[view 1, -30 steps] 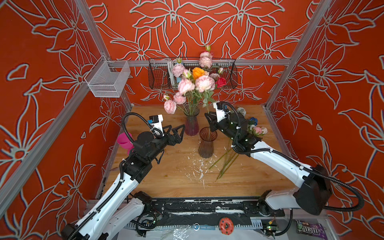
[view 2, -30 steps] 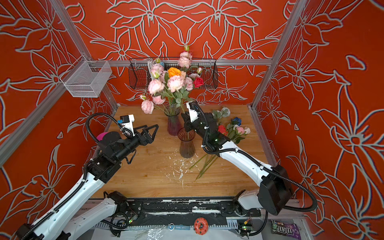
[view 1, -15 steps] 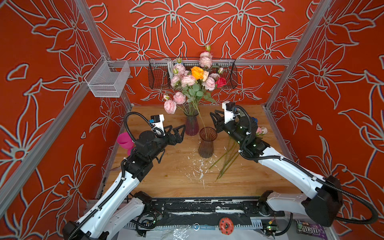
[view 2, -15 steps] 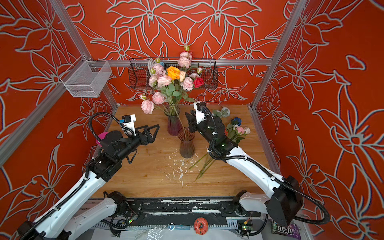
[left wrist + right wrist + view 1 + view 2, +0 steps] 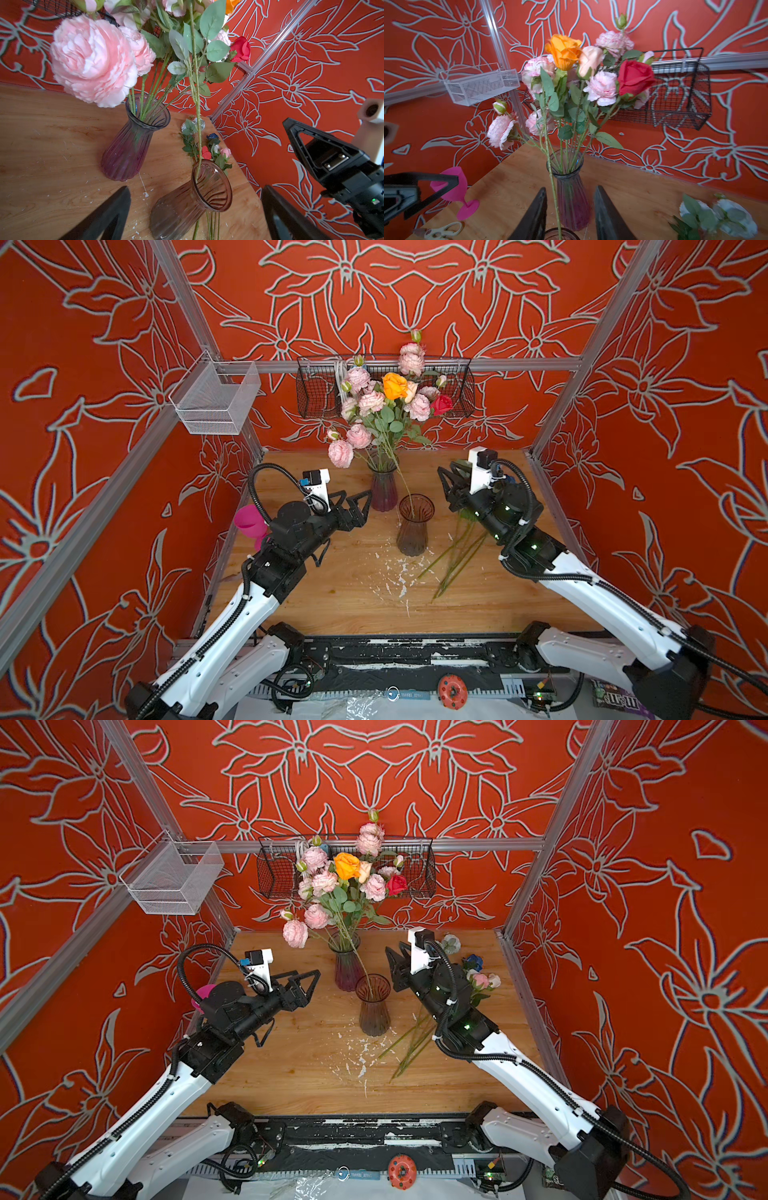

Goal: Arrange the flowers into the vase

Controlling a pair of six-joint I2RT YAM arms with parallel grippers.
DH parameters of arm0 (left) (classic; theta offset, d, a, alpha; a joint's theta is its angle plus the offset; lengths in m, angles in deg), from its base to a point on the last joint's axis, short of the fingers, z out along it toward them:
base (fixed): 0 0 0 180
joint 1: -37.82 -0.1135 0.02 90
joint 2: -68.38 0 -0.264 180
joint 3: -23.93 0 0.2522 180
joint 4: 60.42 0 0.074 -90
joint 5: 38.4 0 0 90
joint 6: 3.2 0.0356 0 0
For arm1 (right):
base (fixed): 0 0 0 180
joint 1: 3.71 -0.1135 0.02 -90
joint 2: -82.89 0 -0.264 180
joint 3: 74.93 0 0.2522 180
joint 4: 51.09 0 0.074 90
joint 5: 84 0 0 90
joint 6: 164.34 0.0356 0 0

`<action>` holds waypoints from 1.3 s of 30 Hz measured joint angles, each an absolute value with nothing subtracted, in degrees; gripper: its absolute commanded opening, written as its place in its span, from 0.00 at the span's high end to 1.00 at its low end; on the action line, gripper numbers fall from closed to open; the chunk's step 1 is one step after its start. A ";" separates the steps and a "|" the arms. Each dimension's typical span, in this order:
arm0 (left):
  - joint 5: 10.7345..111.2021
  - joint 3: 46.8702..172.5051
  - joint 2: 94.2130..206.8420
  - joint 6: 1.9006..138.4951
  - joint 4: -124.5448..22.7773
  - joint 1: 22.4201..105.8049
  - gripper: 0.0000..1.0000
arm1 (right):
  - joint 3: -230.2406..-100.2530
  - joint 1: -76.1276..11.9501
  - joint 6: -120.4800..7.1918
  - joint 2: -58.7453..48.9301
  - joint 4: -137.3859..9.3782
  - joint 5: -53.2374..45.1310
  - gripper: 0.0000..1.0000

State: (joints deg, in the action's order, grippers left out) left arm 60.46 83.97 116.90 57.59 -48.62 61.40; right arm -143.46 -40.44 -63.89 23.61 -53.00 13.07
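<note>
We see a ribbed purple vase (image 5: 383, 494) standing upright at the back, holding a leafy bouquet (image 5: 384, 400) of pale pink, orange and red blooms. Just in front stands a brownish glass vase (image 5: 413, 526) with one long stem (image 5: 197, 104) leaning toward the bouquet. Loose flowers (image 5: 478, 979) lie flat to its right.

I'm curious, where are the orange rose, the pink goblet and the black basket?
orange rose (image 5: 395, 385), in a top view, on its petals.
pink goblet (image 5: 468, 208), right wrist view, on its foot.
black basket (image 5: 276, 876), in a top view, on its wire front.
</note>
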 measured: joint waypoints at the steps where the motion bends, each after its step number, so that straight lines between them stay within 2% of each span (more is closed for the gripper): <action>1: 61.03 84.03 117.22 57.57 -48.64 61.40 0.02 | -143.48 -39.67 -62.75 24.44 -55.25 13.86 0.54; 6: 65.95 86.61 122.32 56.98 -48.38 61.59 0.02 | -143.43 -27.63 -53.94 24.35 -64.84 13.11 0.55; 11: 68.94 87.20 125.64 56.37 -48.23 64.43 0.02 | -143.41 -17.86 -46.75 15.96 -72.91 10.69 0.57; 16: 70.62 87.29 127.67 56.43 -47.70 68.56 0.02 | -142.58 -15.72 -44.61 5.55 -76.21 5.29 0.54; 22: 71.93 88.34 128.13 56.85 -46.65 69.18 0.02 | -142.15 -14.97 -44.28 -1.51 -77.26 0.33 0.51; 32: 71.19 88.36 127.08 57.40 -46.11 69.29 0.02 | -143.70 -14.89 -44.30 -10.36 -79.64 -1.75 0.51; 39: 70.06 88.36 126.62 58.10 -45.87 69.29 0.02 | -152.24 -14.86 -44.35 -18.10 -81.80 -1.55 0.55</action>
